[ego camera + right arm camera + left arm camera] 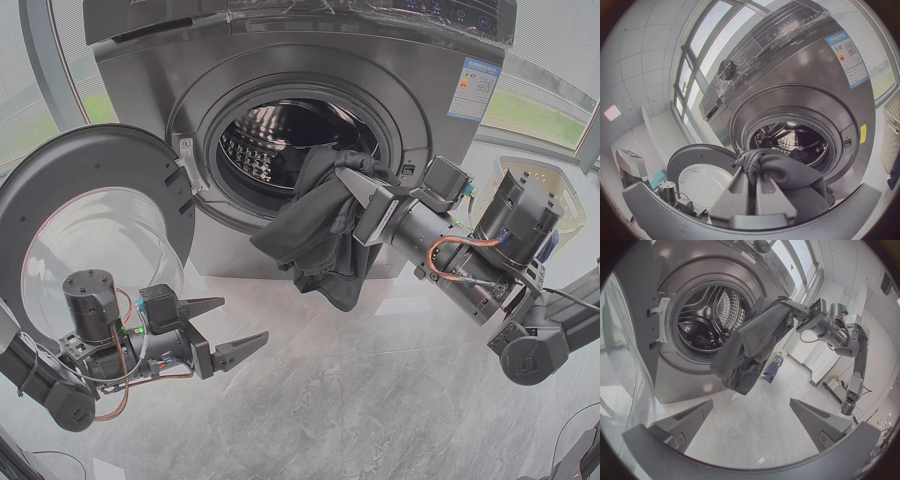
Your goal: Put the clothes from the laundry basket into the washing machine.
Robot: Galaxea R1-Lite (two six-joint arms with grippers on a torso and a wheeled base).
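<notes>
A dark grey garment [315,231] hangs in front of the washing machine [300,87], with my right gripper [347,175] shut on its upper edge just outside the round drum opening [294,147]. The cloth [750,343] droops below the opening's lower rim. From the right wrist, the bunched cloth [778,168] sits pinched between the fingers [737,193]. Some dark cloth [703,341] lies inside the drum. My left gripper [234,325] stands open and holds nothing, low over the floor to the left. The laundry basket [569,200] stands at the far right.
The machine's round door [94,206] is swung open to the left, right behind my left arm. A blue garment [773,366] hangs over the basket's side. Bare grey tiled floor [325,400] stretches in front of the machine.
</notes>
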